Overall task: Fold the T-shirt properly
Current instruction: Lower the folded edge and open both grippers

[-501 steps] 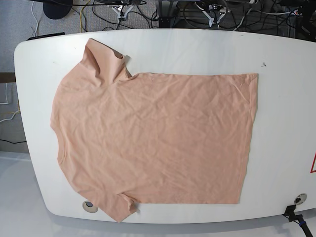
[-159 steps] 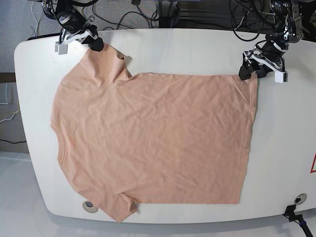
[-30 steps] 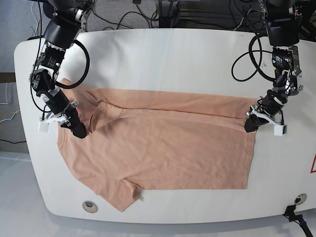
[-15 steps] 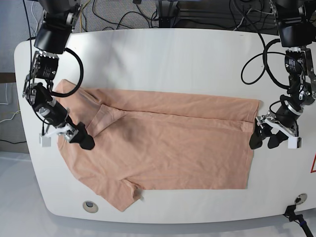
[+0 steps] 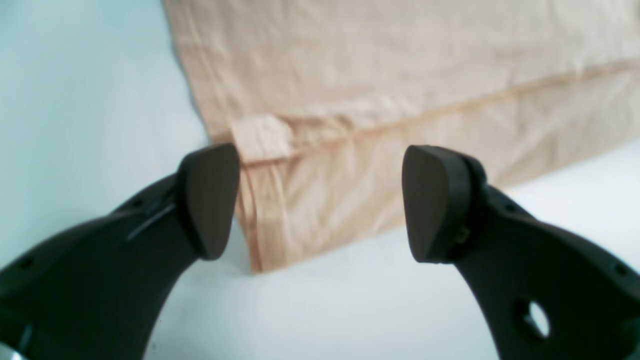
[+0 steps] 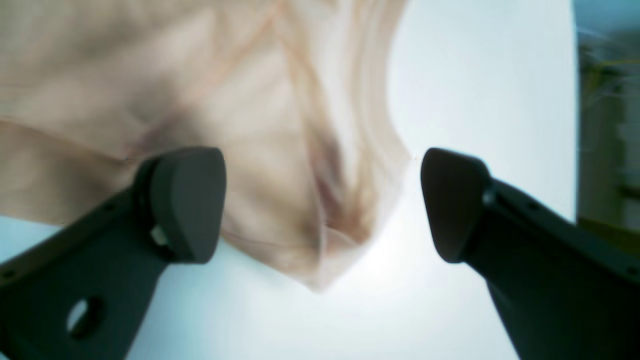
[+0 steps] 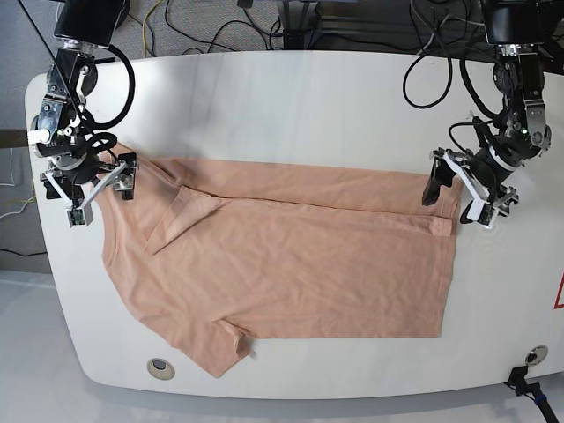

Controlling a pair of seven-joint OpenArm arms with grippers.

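The peach T-shirt (image 7: 282,264) lies flat on the white table (image 7: 308,97), its far strip folded over toward me, one sleeve (image 7: 176,216) tucked in at the left. My left gripper (image 7: 454,201) hovers open over the shirt's right folded corner; in the left wrist view that gripper (image 5: 320,200) frames the hem corner (image 5: 260,135) with nothing between its fingers. At the shirt's left edge my right gripper (image 7: 97,189) also stands open. In the right wrist view the right gripper (image 6: 322,200) is open above bunched, blurred cloth (image 6: 330,210).
Round holes sit near the table's front edge at the left (image 7: 159,367) and at the right (image 7: 533,355). Cables (image 7: 264,22) lie beyond the far edge. A red mark (image 7: 560,295) shows at the right rim.
Both grippers have let go of the folded strip and pulled back toward the far side. The fold now lies on the shirt.
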